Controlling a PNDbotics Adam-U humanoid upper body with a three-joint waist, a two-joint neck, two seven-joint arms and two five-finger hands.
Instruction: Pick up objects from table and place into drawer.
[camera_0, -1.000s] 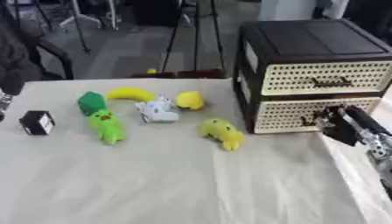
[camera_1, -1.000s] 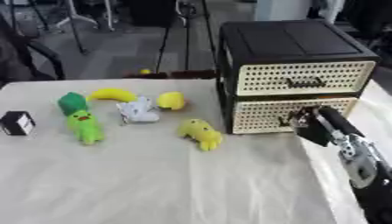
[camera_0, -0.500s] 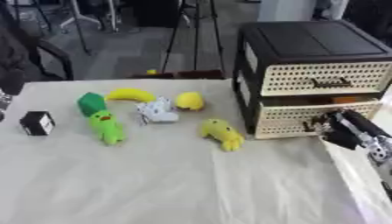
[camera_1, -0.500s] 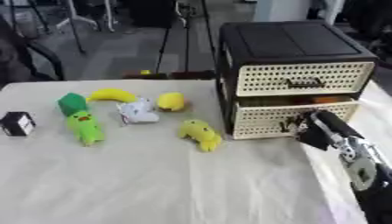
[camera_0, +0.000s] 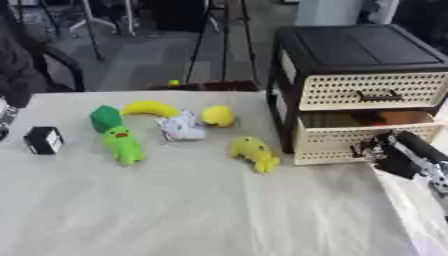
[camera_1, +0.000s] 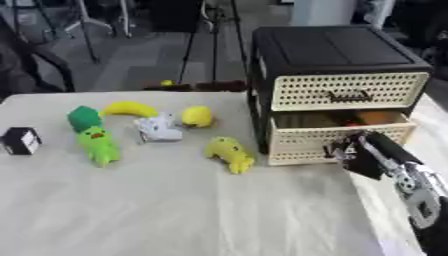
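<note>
- Right hand (camera_1: 359, 152), black, entering from the lower right; fingers curled at the front of the lower drawer (camera_1: 337, 137), seemingly hooked on its handle, though the exact contact is too blurred to confirm.
- Lower drawer of the black-framed cabinet (camera_0: 350, 47) pulled partly out, cream perforated front; greenish and orange items visible inside.
- Upper drawer (camera_0: 372, 90) closed, dark handle at centre.
- On the cloth-covered table (camera_0: 175, 210), left of the cabinet: yellow duck-like toy (camera_0: 254, 153) nearest the drawer.
- Behind it, small yellow round toy (camera_0: 219, 115) just beside a white-grey toy (camera_0: 181, 126).
- Yellow banana (camera_0: 150, 107) at the far side, touching or nearly touching a dark green block (camera_0: 105, 117).
- Light green figure (camera_0: 122, 145) in front of the green block.
- Black cube (camera_0: 43, 140) with a white face, well apart at the left.
- Left hand barely showing at the left edge; finger state cannot be told.
</note>
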